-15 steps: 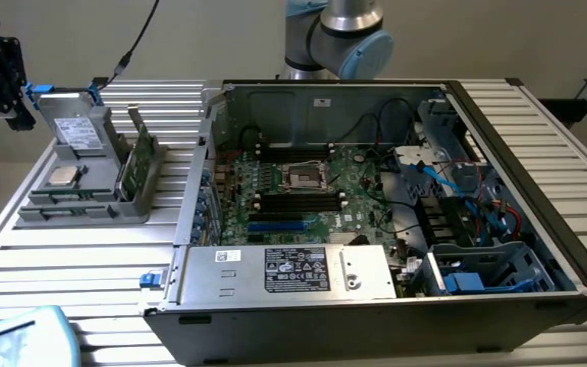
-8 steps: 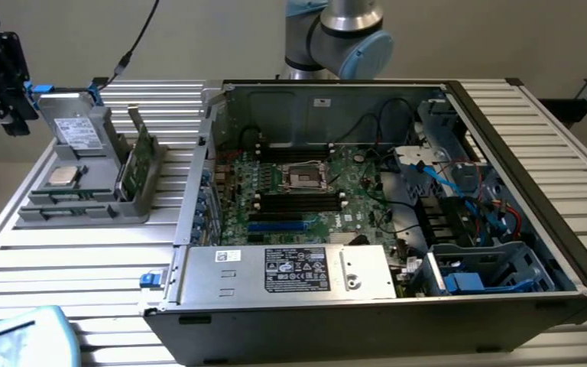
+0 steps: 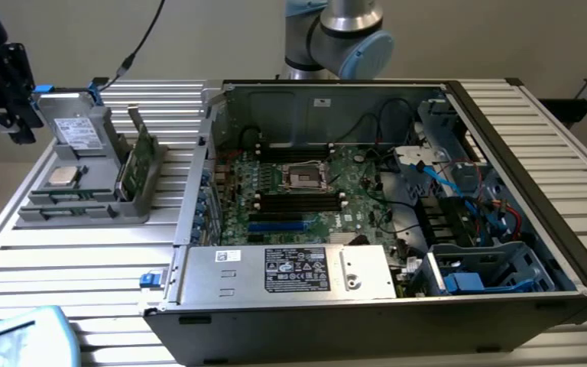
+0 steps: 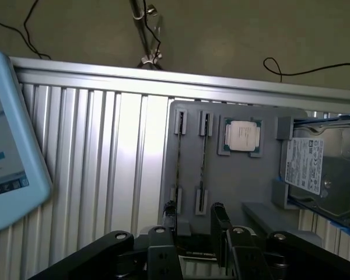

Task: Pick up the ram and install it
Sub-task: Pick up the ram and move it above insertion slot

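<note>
Grey plastic parts holder (image 3: 79,208) on slatted aluminium table (image 3: 59,260), left-centre of exterior view, just beside open computer case (image 3: 375,329). Ram (image 3: 143,162): green stick, standing on its long edge in a slot on holder's side nearest tablet, ungripped. Second stick (image 4: 179,157) in neighbouring slot, seen edge-on as a thin line in wrist view. Silver processor chip (image 3: 64,176) lying flat in a square recess of same holder. Grey hard drive (image 3: 74,131) with white label at holder's far end. Gripper (image 4: 193,210): black, fingers (image 4: 219,219) spread apart, nothing clamped between them, hovering over holder's end by the two stick slots; placed at upper left of exterior view. Motherboard (image 3: 314,191) inside case, centre of exterior view, with square processor socket (image 3: 304,176) and black memory slots (image 3: 293,202) beside it. Silver power supply (image 3: 283,267) with printed label, lower centre. Light-blue tablet (image 3: 18,336), lower left corner. Robot arm (image 3: 339,34), top centre behind case.
</note>
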`<action>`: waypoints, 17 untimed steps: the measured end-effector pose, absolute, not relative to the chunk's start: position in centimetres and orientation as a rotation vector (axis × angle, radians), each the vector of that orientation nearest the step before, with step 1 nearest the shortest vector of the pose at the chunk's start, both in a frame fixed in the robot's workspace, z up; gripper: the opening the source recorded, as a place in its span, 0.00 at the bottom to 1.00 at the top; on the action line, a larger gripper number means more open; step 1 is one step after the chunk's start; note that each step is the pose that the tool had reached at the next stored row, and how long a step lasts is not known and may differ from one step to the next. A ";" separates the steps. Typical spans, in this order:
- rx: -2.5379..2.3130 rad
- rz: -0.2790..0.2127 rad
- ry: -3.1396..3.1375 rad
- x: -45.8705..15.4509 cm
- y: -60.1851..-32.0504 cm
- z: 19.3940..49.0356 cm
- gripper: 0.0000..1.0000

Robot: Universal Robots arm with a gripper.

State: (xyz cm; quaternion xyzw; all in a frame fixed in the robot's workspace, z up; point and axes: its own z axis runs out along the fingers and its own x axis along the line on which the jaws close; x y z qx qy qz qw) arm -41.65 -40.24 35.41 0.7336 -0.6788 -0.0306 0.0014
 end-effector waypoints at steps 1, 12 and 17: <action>2.303 -0.096 -2.131 -41.6 -40.2 35.2 0.37; 2.305 -0.096 -2.129 -41.7 -40.2 33.2 0.37; 2.305 -0.096 -2.129 -41.7 -40.2 32.3 0.37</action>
